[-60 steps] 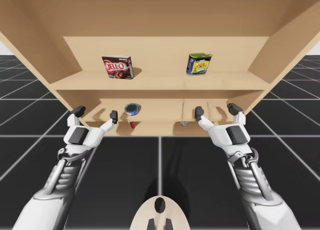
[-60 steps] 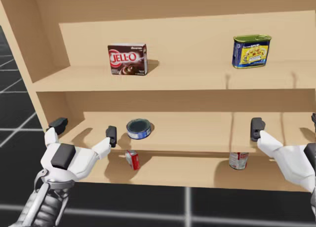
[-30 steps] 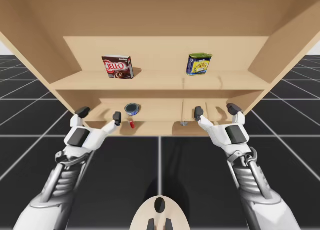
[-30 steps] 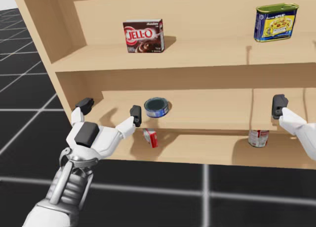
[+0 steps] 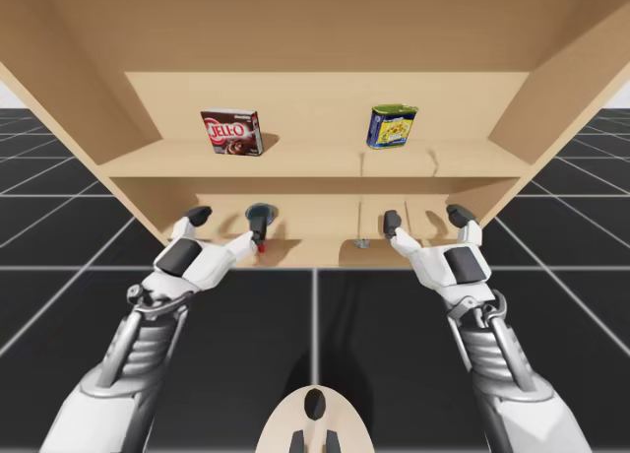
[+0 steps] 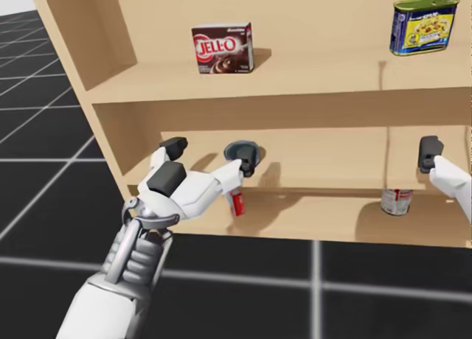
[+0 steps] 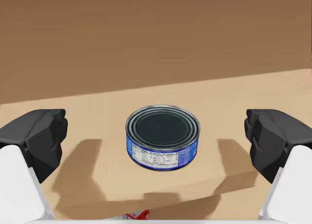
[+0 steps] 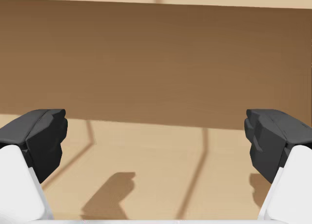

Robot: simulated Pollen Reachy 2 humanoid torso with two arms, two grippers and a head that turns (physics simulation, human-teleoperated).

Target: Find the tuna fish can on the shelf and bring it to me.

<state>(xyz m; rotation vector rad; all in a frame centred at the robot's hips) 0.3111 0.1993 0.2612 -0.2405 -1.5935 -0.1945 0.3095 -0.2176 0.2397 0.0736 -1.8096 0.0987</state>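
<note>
Tuna can (image 7: 163, 136) stands upright on the middle shelf (image 6: 332, 162), left of centre in the high view. Our left gripper (image 5: 227, 224) is open, with the can between its fingers and apart from both. Our right gripper (image 5: 425, 218) is also open, right of centre at the same shelf, bare board ahead of it. A brown box (image 5: 231, 133) and a blue tin (image 5: 393, 125) stand on the shelf above.

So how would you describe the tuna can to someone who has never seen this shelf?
On the wooden shelf unit, look at the middle board, toward its left, just ahead of my open left gripper. The tuna can is the low, round blue one with a dark lid, squatter than the tall blue-and-yellow can above.
</note>
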